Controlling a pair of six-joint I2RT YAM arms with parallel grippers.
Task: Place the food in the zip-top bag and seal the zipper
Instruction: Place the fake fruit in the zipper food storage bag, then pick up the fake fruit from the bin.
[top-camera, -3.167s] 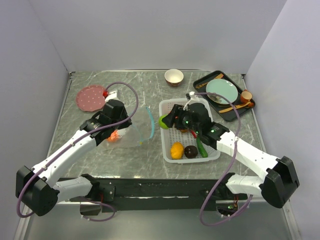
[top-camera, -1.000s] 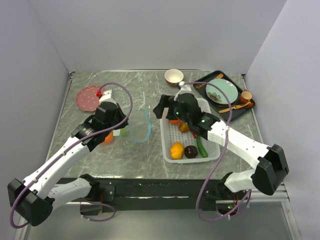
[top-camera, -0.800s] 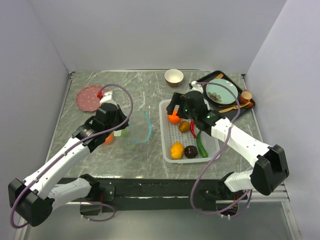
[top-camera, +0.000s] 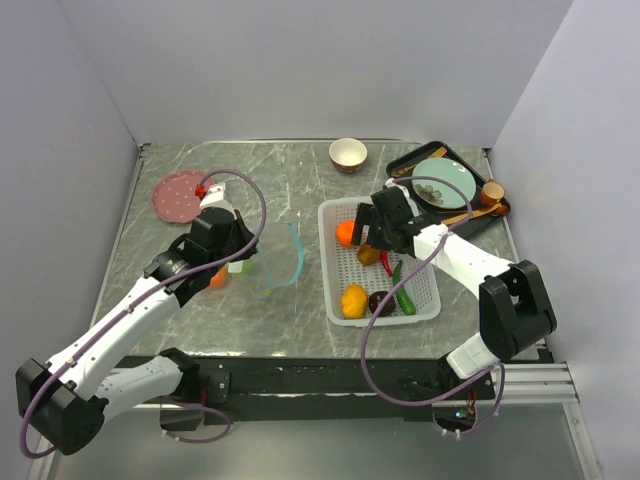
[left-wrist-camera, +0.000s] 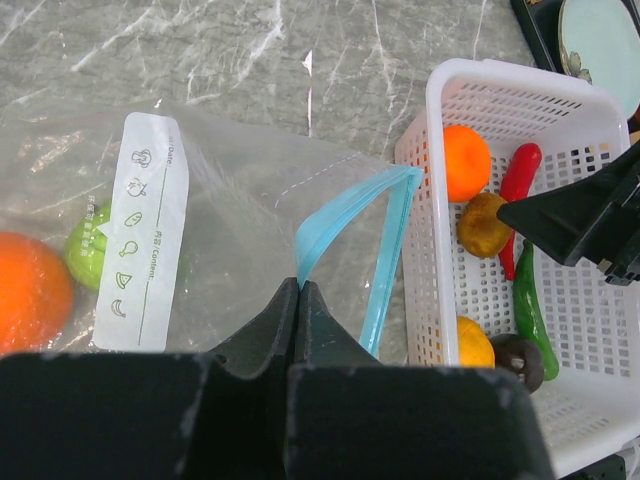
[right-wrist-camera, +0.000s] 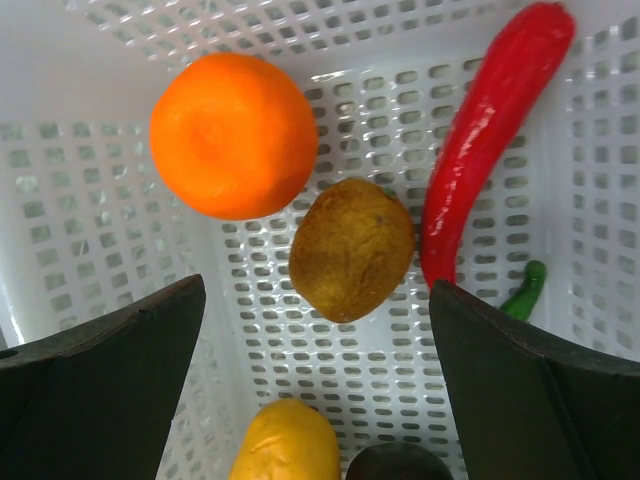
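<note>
Your left gripper (top-camera: 243, 262) is clamped on the zip-top bag (top-camera: 272, 250); your right gripper (top-camera: 362, 232) hangs spread over the white basket (top-camera: 325, 265), beside an orange (top-camera: 345, 233).

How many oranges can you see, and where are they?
2. The first orange is inside the zip-top bag, beside the green apple. The second orange is in the white basket, next to the kiwi. No others visible.

left fingers (left-wrist-camera: 262, 335): pressed together (tips meeting) | right fingers (right-wrist-camera: 100, 380): spread wide, pointing down
</note>
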